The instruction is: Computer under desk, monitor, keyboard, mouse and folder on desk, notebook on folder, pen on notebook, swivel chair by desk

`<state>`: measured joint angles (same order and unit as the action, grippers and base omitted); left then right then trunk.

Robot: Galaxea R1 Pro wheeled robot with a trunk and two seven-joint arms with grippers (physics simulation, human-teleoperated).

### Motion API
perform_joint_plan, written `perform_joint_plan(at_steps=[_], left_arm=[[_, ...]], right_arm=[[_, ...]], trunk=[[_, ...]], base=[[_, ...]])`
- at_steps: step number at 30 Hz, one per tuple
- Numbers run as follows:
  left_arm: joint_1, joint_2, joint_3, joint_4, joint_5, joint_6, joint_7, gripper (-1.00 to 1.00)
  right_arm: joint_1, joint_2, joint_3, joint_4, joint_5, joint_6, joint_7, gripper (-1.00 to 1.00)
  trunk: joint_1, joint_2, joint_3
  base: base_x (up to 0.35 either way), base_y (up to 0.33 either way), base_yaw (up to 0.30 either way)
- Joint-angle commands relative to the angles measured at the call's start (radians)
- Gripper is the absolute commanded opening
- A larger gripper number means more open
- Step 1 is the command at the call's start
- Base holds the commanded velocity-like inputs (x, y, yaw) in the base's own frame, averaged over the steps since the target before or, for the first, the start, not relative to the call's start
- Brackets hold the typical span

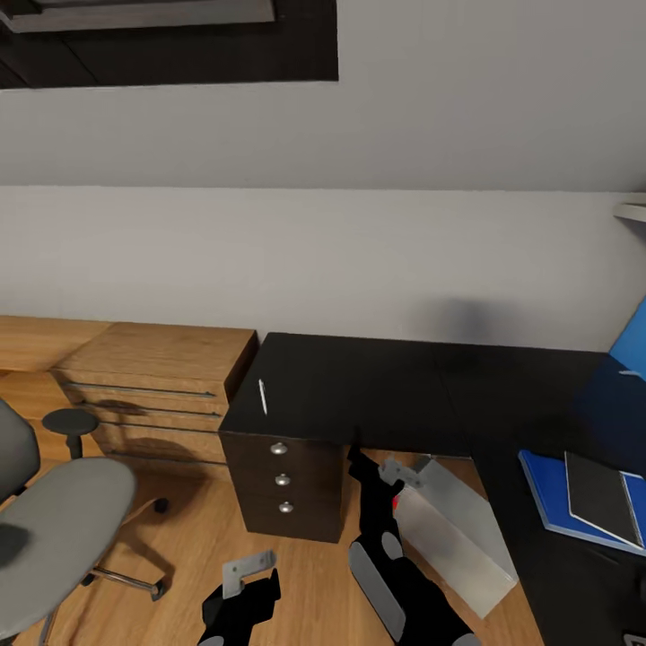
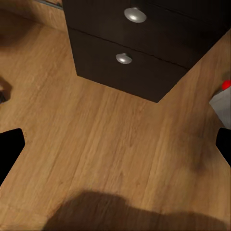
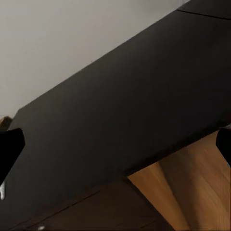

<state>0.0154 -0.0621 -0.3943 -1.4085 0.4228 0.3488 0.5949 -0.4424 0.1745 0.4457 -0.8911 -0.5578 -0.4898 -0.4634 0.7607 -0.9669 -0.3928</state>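
Note:
The thin white pen [image 1: 263, 396] lies on the glossy black desk [image 1: 395, 386] near its left end. On the desk's right wing the blue folder [image 1: 549, 502] carries the dark notebook [image 1: 599, 495]. My right gripper [image 1: 362, 465] [image 3: 115, 149] is open, just below the desk's front edge [image 3: 120, 120]. Low over the wood floor, my left gripper [image 1: 240, 599] [image 2: 115, 149] hangs open and holds nothing. The grey computer [image 1: 458, 529] [image 2: 220, 103] leans tilted under the desk beside my right arm. At the far left stands the grey swivel chair [image 1: 54, 529].
A dark drawer unit [image 1: 283, 480] [image 2: 130, 48] with round knobs sits under the desk's left end. To its left, a light wooden drawer unit [image 1: 152, 386] lines the wall. A blue panel [image 1: 632, 345] leans at the far right. Bare wood floor [image 2: 96, 134] lies between chair and drawers.

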Motion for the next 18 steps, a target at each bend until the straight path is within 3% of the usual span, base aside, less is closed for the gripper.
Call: perform_joint_plan(at_steps=[1, 4, 15, 18], left_arm=[[0.0, 0.0, 0.0, -0.002, 0.007, 0.003, 0.006, 1.0], [0.0, 0.001, 0.0, -0.003, 0.007, 0.003, 0.007, 1.0], [0.0, 0.001, 0.0, -0.006, 0.007, 0.003, 0.008, 1.0], [0.0, 0.001, 0.0, -0.006, 0.007, 0.003, 0.008, 1.0]], right_arm=[[-0.001, 0.0, 0.002, -0.028, -0.009, -0.016, -0.002, 1.0], [-0.001, 0.0, 0.003, -0.094, -0.007, -0.044, -0.002, 1.0], [-0.001, 0.0, 0.012, -0.108, -0.007, -0.057, -0.001, 1.0], [-0.001, 0.0, 0.013, -0.107, -0.007, -0.059, -0.002, 1.0]], trunk=[[-0.004, 0.006, 0.002], [-0.015, 0.027, 0.011], [-0.057, 0.104, 0.046], [-0.057, 0.104, 0.046]], base=[[0.0, 0.0, 0.052], [0.0, 0.0, 0.022], [0.0, 0.0, 0.003], [0.0, 0.0, 0.0]])
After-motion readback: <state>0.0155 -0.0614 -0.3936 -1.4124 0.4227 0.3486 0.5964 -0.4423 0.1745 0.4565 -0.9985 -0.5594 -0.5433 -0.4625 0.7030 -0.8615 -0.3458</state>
